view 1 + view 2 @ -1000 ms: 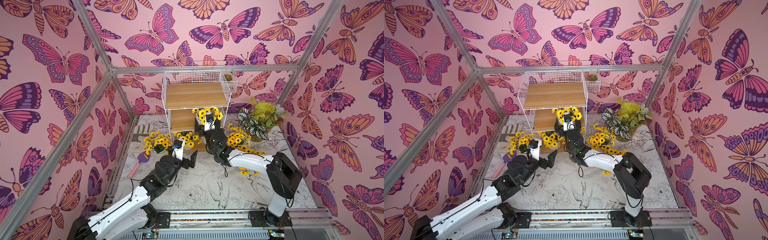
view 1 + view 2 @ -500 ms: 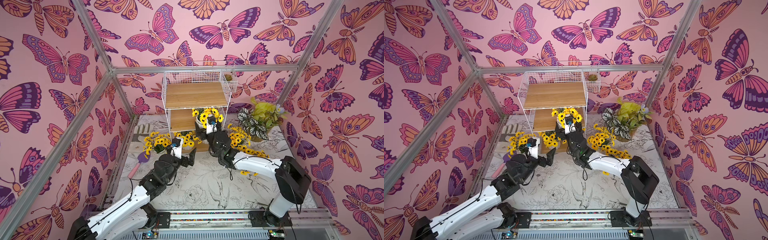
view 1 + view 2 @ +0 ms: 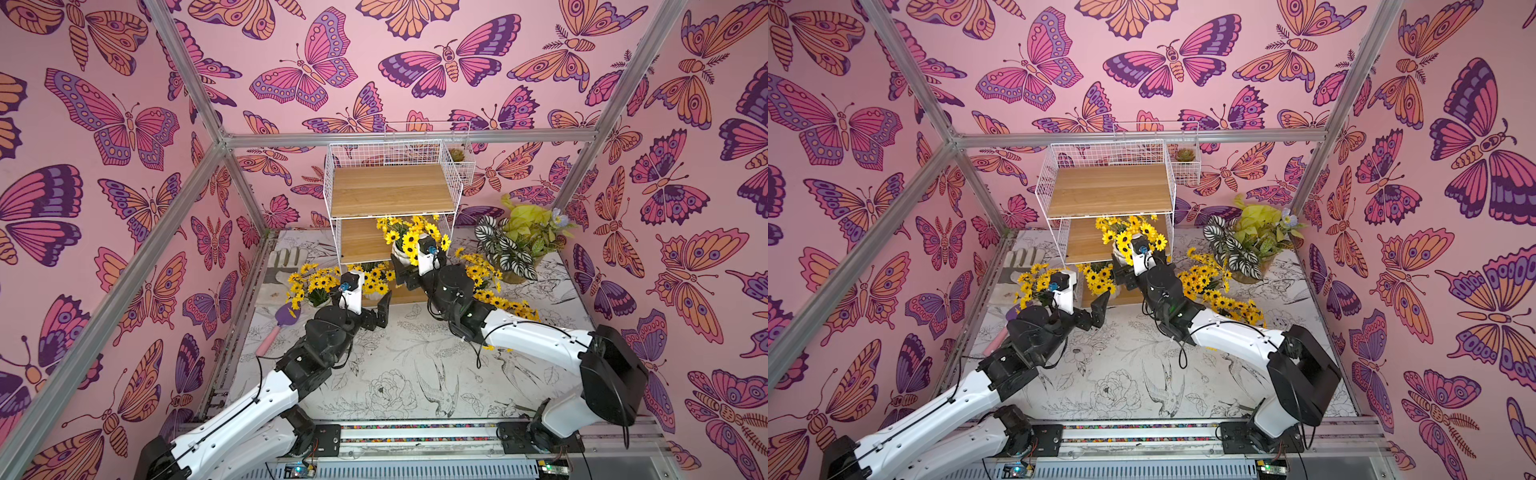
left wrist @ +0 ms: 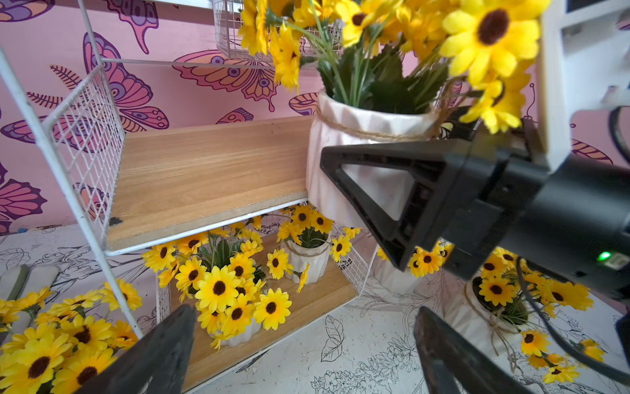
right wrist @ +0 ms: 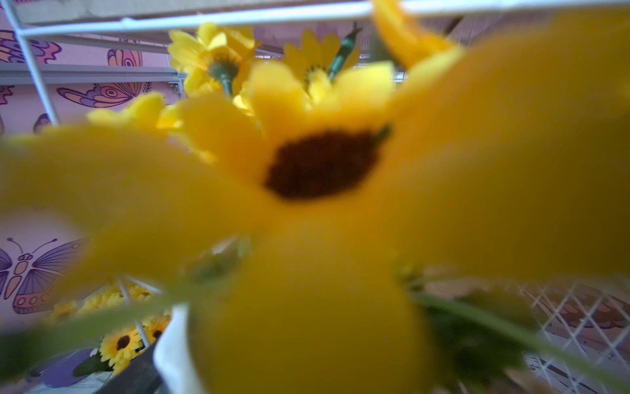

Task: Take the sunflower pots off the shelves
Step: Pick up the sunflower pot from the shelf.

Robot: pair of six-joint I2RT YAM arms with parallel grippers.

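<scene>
**Right gripper holding a sunflower pot at the middle shelf**

The right gripper [image 3: 405, 268] is gripping one sunflower pot [image 4: 368, 119] at the front edge of the middle board [image 4: 211, 170] of the shelves [image 3: 392, 189], toward the board's right end. Its fingers [image 4: 392, 155] are standing wide, one on each side of the white ribbed body and pressing against it. The lower part of the pot is showing in front of the board edge; whether the base is touching the board cannot be told. A blurred flower head is filling the right wrist view.

The left gripper [image 4: 303, 320] is hovering high over the table [image 3: 415, 365] in front of the bottom board [image 4: 317, 300], with its fingers spread wide and holding nothing.

Other sunflower pots are sitting as follows:
- Two on the bottom board [image 4: 231, 300] [image 4: 306, 262]
- One on the table, left of the shelves [image 3: 316, 286]
- Two on the table, right of the shelves [image 3: 482, 270] [image 3: 511, 305], beside the right arm
</scene>
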